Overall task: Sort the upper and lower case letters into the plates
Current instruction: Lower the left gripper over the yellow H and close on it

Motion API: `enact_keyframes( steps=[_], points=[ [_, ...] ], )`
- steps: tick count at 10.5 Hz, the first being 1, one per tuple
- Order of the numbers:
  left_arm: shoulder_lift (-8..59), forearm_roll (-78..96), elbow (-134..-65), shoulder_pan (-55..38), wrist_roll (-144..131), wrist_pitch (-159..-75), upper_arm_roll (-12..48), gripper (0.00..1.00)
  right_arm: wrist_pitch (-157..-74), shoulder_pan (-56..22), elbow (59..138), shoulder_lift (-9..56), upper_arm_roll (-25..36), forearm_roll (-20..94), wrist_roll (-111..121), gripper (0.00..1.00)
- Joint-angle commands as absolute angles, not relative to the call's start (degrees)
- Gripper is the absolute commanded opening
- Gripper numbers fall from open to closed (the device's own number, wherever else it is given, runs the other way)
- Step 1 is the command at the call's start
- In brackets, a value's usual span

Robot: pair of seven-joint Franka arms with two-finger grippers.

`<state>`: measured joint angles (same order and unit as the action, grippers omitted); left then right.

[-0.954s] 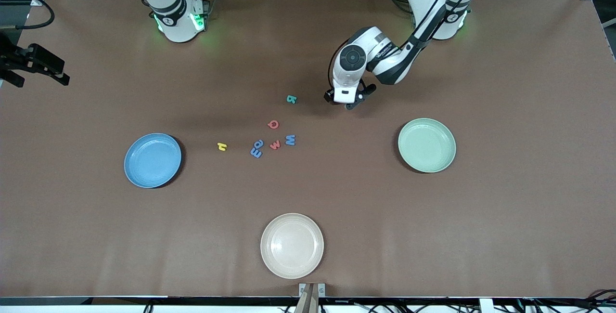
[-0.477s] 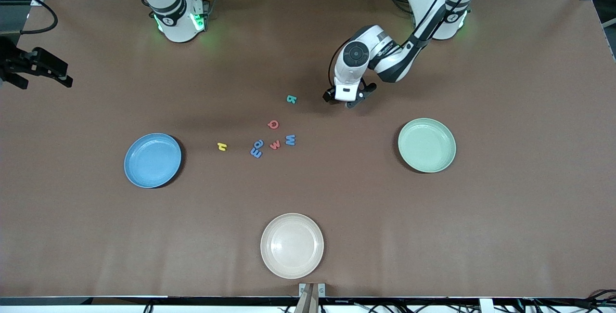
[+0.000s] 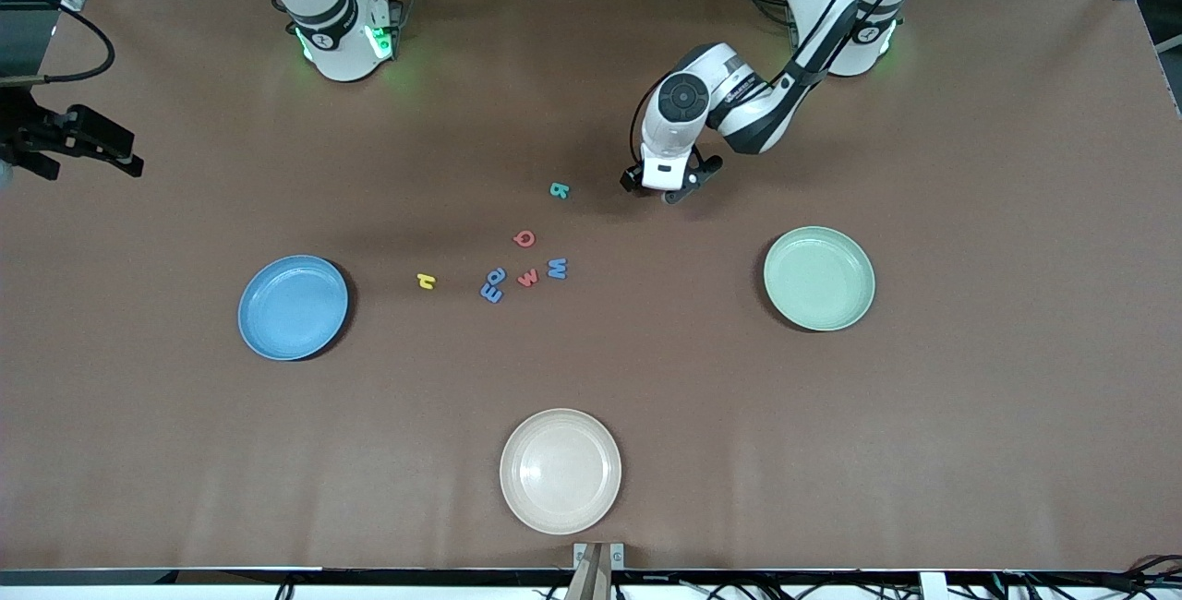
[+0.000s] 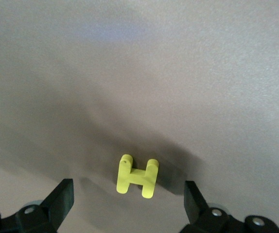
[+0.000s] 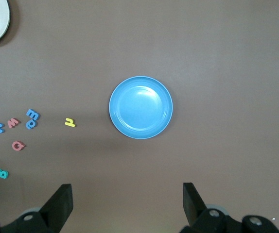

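My left gripper [image 3: 663, 191] is low over the table near the robots' side, open. A yellow letter H [image 4: 137, 176] lies flat on the table between its fingers [image 4: 61, 194], touching neither; the hand hides it in the front view. Other letters lie loose mid-table: a teal one [image 3: 559, 190], a red Q [image 3: 524, 238], a blue W [image 3: 557, 268], a red w [image 3: 528, 278], two blue ones touching [image 3: 493, 285] and a yellow n [image 3: 425, 281]. The blue plate [image 3: 294, 307] and the mint green plate [image 3: 819, 278] hold nothing. My right gripper [image 5: 127, 194] waits open, high above the table near the blue plate [image 5: 140, 107].
A cream-beige plate [image 3: 560, 471] holding nothing sits near the front camera's edge of the table. The brown table [image 3: 970, 397] stretches bare around the plates.
My left gripper has shifted a little toward the robots' bases as its wrist turned. The dark hand at the right arm's end of the table has drifted slightly. The letters have not moved.
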<state>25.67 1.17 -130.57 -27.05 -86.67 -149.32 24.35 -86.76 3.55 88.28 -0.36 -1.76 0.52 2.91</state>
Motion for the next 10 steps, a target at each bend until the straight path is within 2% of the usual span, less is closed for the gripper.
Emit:
enact_keyframes(
  steps=[1, 10],
  points=[
    [23.73, -0.44, -132.01, -26.19, -88.07, -149.50, 24.87, 1.00, -87.54, 4.31, 88.24, 0.09, -2.11, 0.53, 2.46, 1.00],
    [23.91, -0.44, -136.05, -26.10, -88.77, -156.36, 24.87, 1.00, -88.33, 5.01, 88.15, 0.09, -2.11, 0.53, 2.46, 1.00]
  ],
)
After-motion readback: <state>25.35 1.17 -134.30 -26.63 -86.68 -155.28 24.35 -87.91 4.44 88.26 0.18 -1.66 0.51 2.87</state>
